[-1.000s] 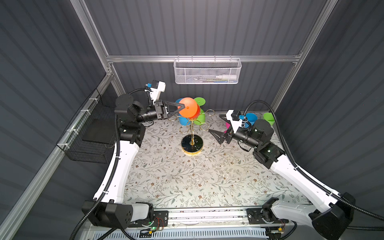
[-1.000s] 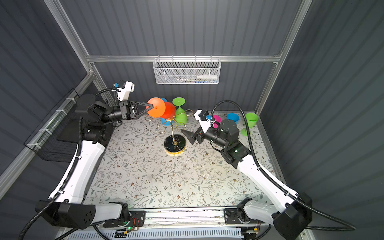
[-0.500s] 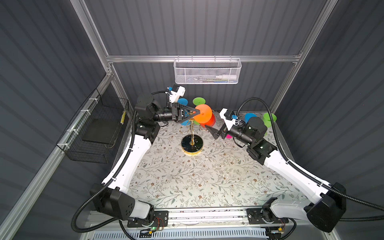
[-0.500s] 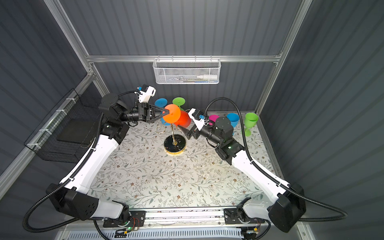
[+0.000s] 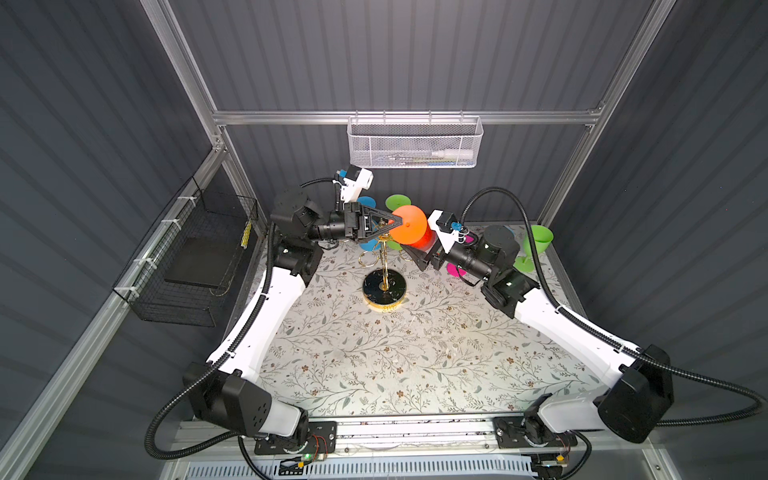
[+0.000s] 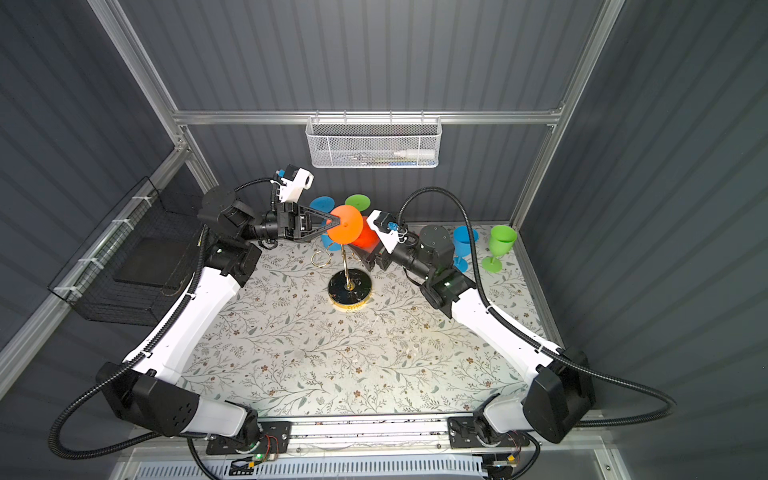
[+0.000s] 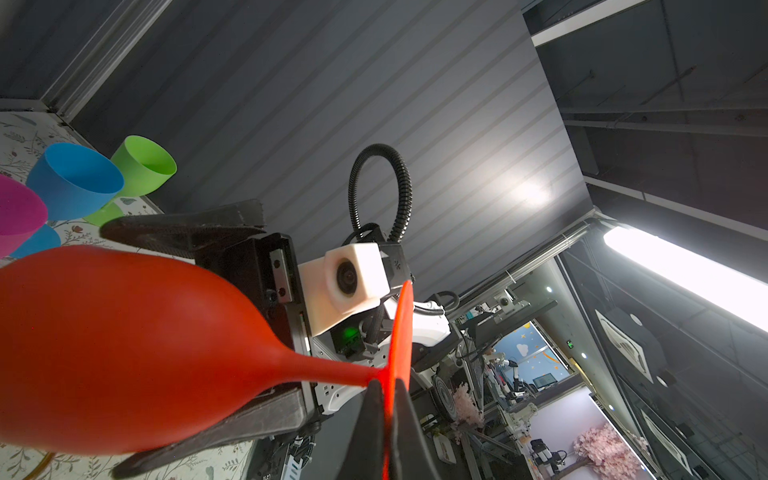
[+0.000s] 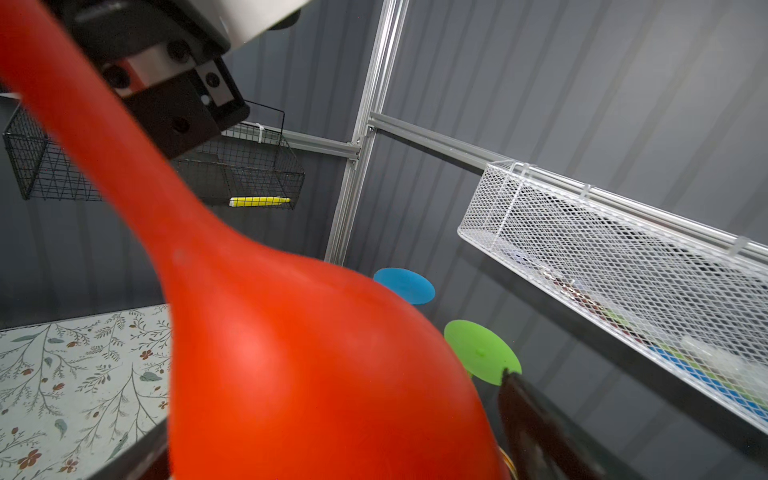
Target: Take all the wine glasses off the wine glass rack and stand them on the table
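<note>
Tabletop [image 5: 415, 353] | left jaws level, pinching glass [image 7: 124, 353] foot | right jaws open astride bowl

My left arm [image 5: 266, 316] reaches inward, wrist level, left gripper [image 5: 392, 223] pinched tight on the glass [image 5: 409, 224] foot. My right arm [image 5: 561, 328] points in opposite, right gripper [image 7: 110, 349] spread wide around its bowl.

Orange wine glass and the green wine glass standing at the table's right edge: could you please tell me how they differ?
The orange wine glass is in the air, tipped on its side; the green wine glass stands upright on the tabletop. The shut left gripper pinches the orange wine glass by its foot, with its bowl inside the open right gripper; no gripper holds the green wine glass. Both are opaque stemmed goblets.
</note>
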You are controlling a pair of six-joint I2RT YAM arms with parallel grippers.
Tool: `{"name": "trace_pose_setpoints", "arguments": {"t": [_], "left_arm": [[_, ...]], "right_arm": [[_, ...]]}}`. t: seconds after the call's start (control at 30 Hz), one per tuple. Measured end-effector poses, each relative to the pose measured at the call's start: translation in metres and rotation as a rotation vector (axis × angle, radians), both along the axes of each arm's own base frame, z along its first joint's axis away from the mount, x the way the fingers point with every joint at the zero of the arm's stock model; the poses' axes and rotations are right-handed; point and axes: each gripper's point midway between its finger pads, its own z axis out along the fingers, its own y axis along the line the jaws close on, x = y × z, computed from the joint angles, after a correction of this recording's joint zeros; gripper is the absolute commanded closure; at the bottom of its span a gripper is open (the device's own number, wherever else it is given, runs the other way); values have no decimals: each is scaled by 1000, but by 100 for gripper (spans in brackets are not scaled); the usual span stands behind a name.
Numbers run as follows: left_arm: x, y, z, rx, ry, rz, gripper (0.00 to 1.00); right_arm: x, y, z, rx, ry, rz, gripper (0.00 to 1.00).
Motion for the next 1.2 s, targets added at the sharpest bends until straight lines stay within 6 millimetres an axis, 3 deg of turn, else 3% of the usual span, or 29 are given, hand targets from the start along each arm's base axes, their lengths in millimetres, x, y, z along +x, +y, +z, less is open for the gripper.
{"name": "trace_pose_setpoints", "arguments": {"t": [0.3,0.7,0.87,0.9,0.93,0.97,1.03,1.1,1.2], "left_arm": [[0,-1,6,-21,5,-22,100],[6,-3,7,-37,32,-29,100],[7,-3,7,-40,35,-31,99],[8,-3,7,-40,34,-31,95],[8,-3,7,-41,33,-31,86],[8,-3,6,-42,30,-31,71],[7,-4,6,-40,20,-38,57],[7,-5,6,-43,3,-41,47],[7,-5,5,-44,-31,-39,41]], "right_arm": [[1,4,4,4,-3,14,9],[-1,7,2,-10,-10,18,31],[0,5,2,-16,-15,6,34],[0,5,2,-19,-13,3,35],[0,4,2,-22,-10,-2,35],[-1,3,1,-26,-3,-4,36],[-2,-1,1,-21,20,-21,37],[-3,-6,4,-13,35,-41,38],[-8,-16,9,-3,68,-68,40]]}}
